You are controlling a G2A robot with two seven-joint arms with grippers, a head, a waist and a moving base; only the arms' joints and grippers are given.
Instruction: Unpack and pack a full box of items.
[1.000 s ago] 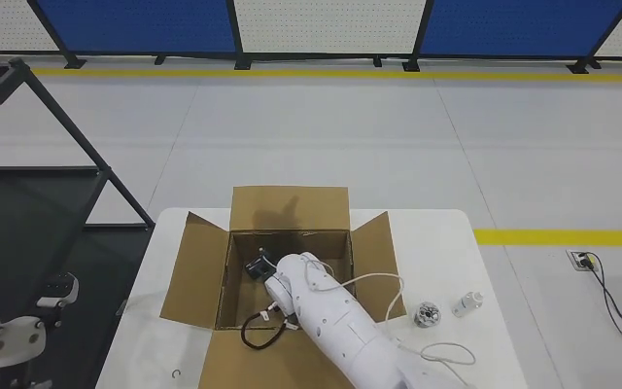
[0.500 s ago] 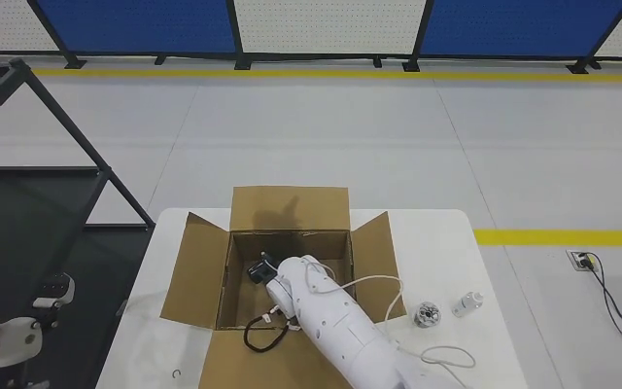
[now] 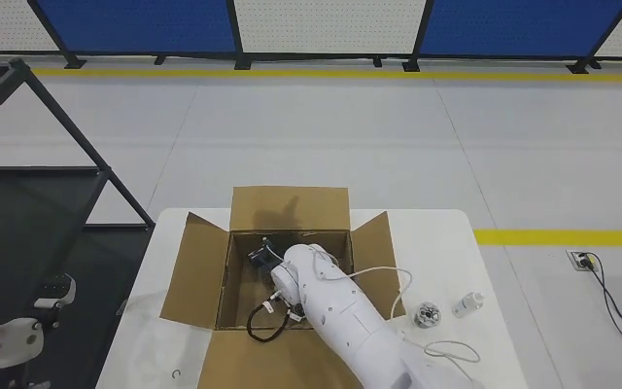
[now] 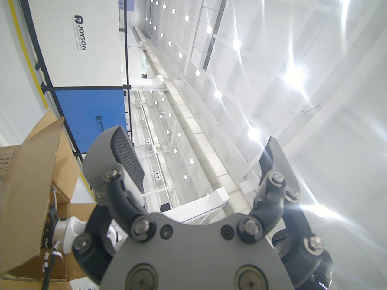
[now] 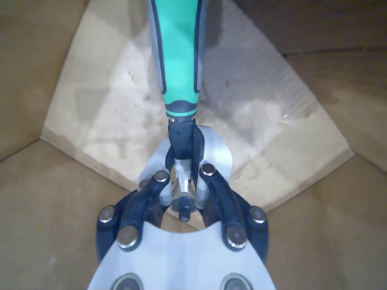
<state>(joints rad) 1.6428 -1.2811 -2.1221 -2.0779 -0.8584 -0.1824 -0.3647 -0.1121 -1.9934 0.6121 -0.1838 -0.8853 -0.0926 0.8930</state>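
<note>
White tabletop [image 3: 437,243] on a pale workshop floor, blue and white partition panels [image 3: 136,24] at 12 o'clock; entries run from the grip outward

Item 1, right gripper [image 5: 182,152]: jaws drawn narrow and clamped on the dark collar and steel shank of item 2, just below its handle. The hex tip shows between the finger links, pointing back toward the wrist.

Item 2, screwdriver [image 5: 178,46] with a green-and-grey rubber-grip handle: held in item 1, with the handle running straight out from the jaws toward the box floor. Whether its butt touches the cardboard cannot be told.

Item 3, cardboard box [image 3: 290,206], brown corrugated, four flaps spread open: it sits at about 9 o'clock of the table's middle. The right arm enters it from 5 o'clock, so items 1 and 2 are inside its walls.

Change: over the last second the wrist inside the box has crept slightly toward 12 o'clock, and the black cable loop [image 3: 264,323] has followed it. Judgement: the tool is in transit within the box. These views do not settle whether it is being lifted out or set down.

Item 4, left gripper [image 4: 196,140]: jaws spread wide with nothing between them, aimed up at the ceiling lights, beside a box flap.

Item 5, bottle [image 3: 467,303], small, clear plastic: lying on the table at 3 o'clock of the box.

Item 6, round object [image 3: 426,313], small, speckled silver: near the bottle, at its 8 o'clock
</note>
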